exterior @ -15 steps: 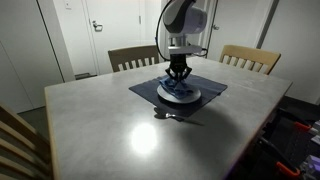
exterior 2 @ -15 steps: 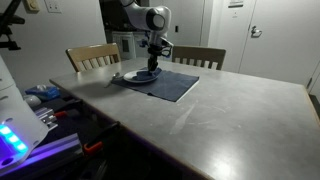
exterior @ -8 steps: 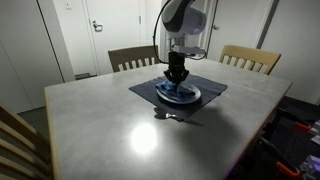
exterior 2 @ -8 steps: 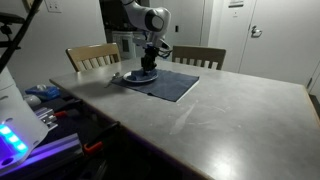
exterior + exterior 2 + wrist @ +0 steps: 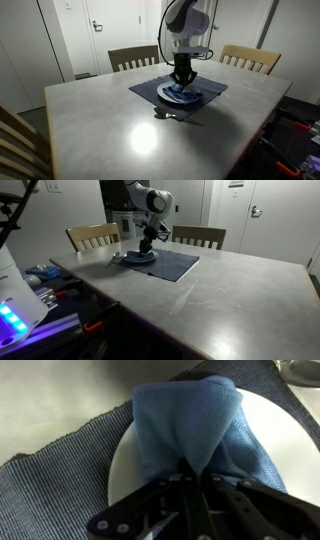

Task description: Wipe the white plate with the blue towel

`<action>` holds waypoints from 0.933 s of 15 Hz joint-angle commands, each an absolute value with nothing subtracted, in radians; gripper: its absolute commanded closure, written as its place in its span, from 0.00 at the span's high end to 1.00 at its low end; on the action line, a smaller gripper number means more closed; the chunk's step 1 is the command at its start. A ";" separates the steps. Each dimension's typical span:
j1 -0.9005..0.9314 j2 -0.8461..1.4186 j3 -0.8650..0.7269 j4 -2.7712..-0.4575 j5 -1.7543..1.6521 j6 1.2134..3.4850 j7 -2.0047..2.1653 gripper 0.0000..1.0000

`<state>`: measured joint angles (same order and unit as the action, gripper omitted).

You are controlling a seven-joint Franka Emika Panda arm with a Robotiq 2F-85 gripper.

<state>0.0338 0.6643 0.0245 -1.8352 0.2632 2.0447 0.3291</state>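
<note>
Pinching the blue towel [image 5: 185, 420] between closed jaws, the gripper [image 5: 196, 472] holds it on the white plate [image 5: 122, 465], atop the dark placemat [image 5: 50, 490].

The tabletop [image 5: 110, 130] is a rectangular, pale grey, smooth surface with a bright patch of reflected light near its middle; it shows in both exterior views [image 5: 235, 290] and as a grey strip in the wrist view [image 5: 50, 400]. A dark blue-grey woven placemat [image 5: 145, 90] [image 5: 178, 268] [image 5: 50, 485] lies flat on it, set diagonally near the chair-side edge. A small metal utensil [image 5: 168, 116] lies on the bare surface just beside the placemat.
</note>
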 commanded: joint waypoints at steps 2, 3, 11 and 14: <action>0.053 0.629 -0.006 -1.858 0.264 2.106 0.388 0.02; 0.057 0.625 -0.008 -1.849 0.255 2.110 0.385 0.02; 0.129 0.573 -0.014 -1.713 0.081 2.040 0.393 0.02; 0.164 0.587 -0.010 -1.600 0.013 1.961 0.400 0.02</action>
